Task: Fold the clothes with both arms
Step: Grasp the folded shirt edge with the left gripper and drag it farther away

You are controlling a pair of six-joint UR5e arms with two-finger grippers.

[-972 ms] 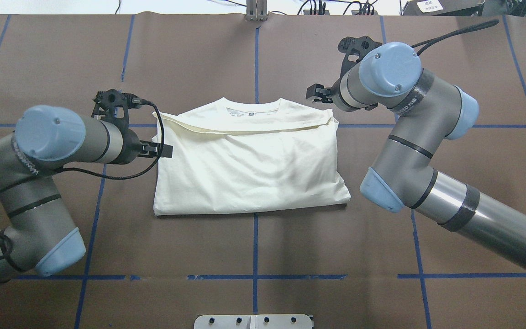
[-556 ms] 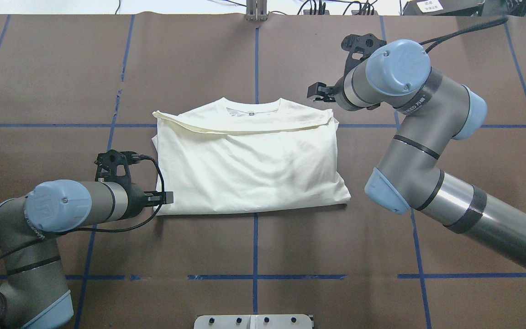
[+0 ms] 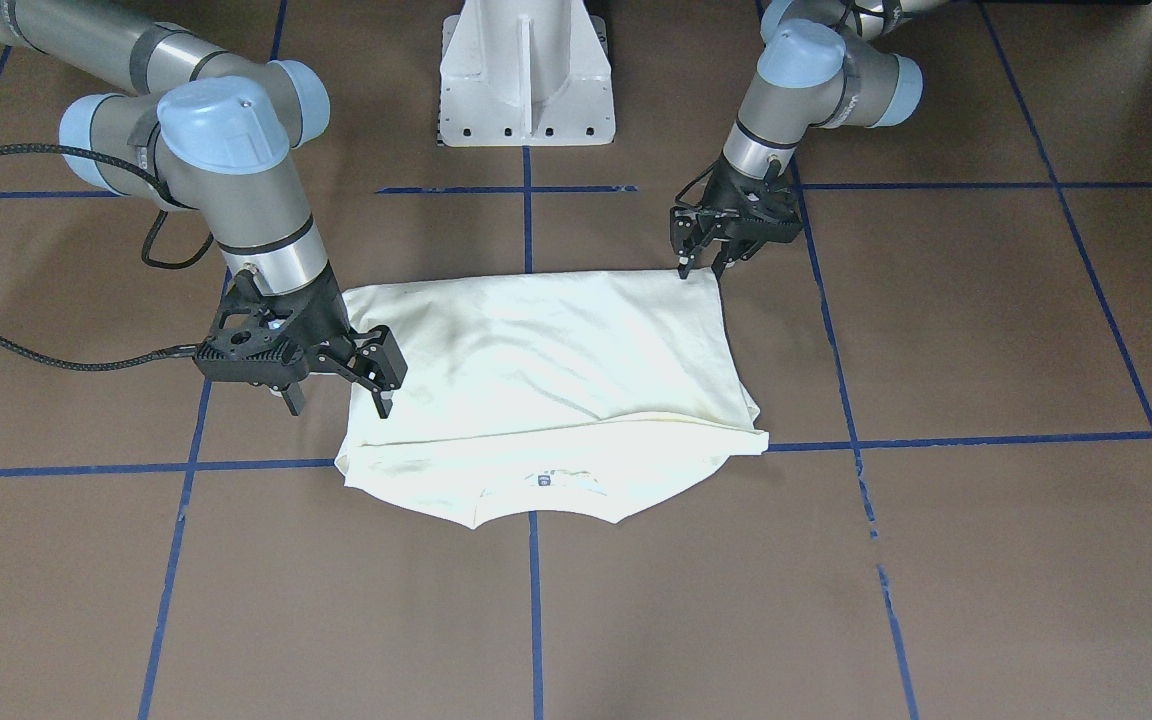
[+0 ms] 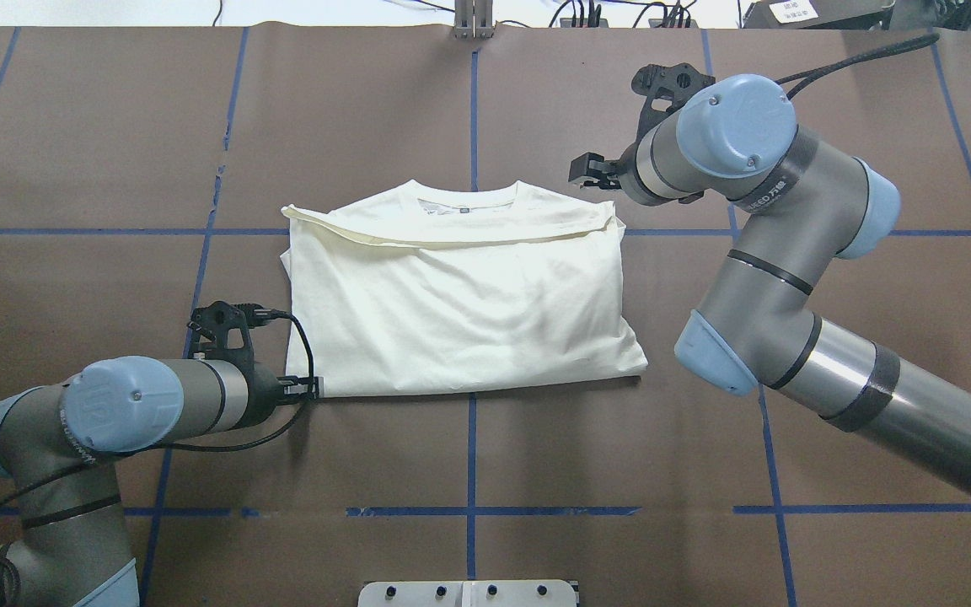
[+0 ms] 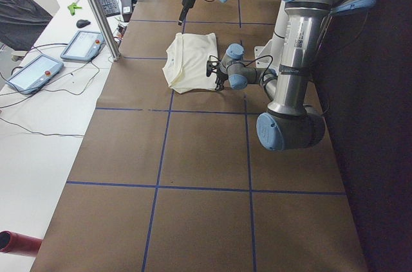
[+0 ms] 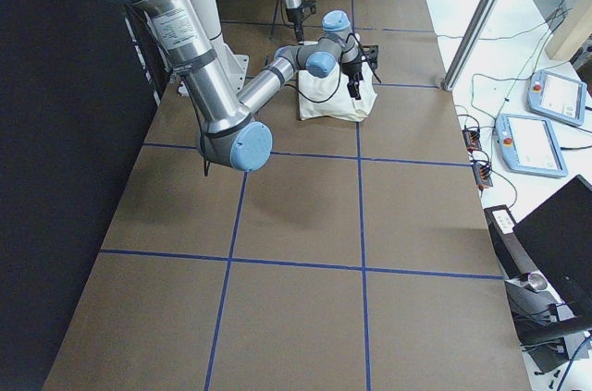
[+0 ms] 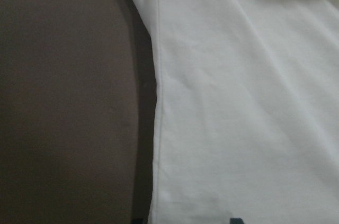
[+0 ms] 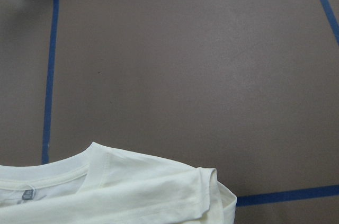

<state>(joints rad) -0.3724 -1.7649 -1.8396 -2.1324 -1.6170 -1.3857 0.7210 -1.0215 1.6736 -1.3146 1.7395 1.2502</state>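
The clothes are one cream-white shirt (image 4: 460,303), folded into a rectangle with its plain side up and the collar at the far edge. It lies at mid-table (image 3: 556,370). My left gripper (image 4: 313,388) is low at the shirt's near left corner (image 3: 701,268), open. In the left wrist view the shirt's edge (image 7: 159,128) runs between the two dark fingertips. My right gripper (image 3: 338,400) is open wide, with one finger over the shirt's far right part and the other beside it (image 4: 595,173). The right wrist view shows the collar and shoulder (image 8: 132,192).
Blue tape lines cross the brown table (image 4: 469,464). The white pedestal base (image 3: 526,75) stands at the robot's side and a metal plate (image 4: 469,593) sits at the near edge. Tablets (image 5: 80,44) and a metal post (image 5: 96,8) stand beyond the far edge.
My left arm has swung from beside the shirt's far left part down along its left edge to the near left corner. My right arm shifted slightly, then held still.
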